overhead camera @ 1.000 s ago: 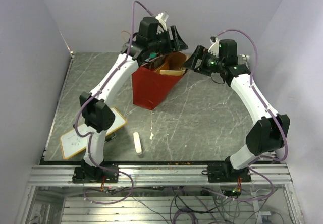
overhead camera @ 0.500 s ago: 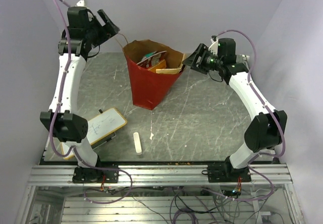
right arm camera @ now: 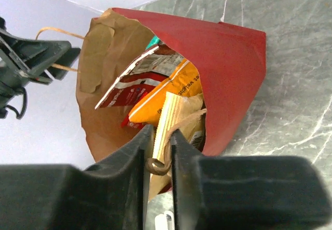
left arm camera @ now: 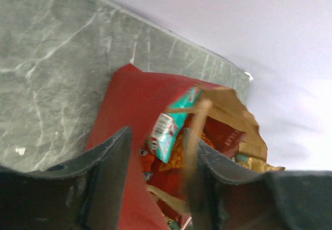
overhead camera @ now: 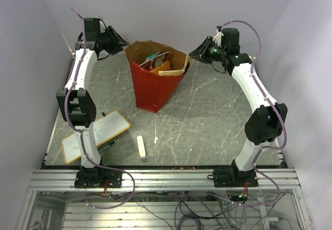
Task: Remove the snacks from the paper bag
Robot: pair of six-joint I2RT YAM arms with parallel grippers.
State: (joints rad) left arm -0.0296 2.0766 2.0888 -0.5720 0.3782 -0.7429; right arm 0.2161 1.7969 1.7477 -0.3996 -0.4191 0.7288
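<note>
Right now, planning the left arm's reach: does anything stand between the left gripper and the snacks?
Only the paper bag's tan handle, which crosses between the open left gripper's fingers. Past it the mouth is open and the snacks show, a teal packet among them.

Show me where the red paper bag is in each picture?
Top view: the bag stands at the centre, toward the back.
Left wrist view: the bag fills the lower middle, with packets showing in its mouth.
Right wrist view: the bag fills the centre, with its open mouth facing the camera.
Shared landmark: the grey veined table under it.
</note>
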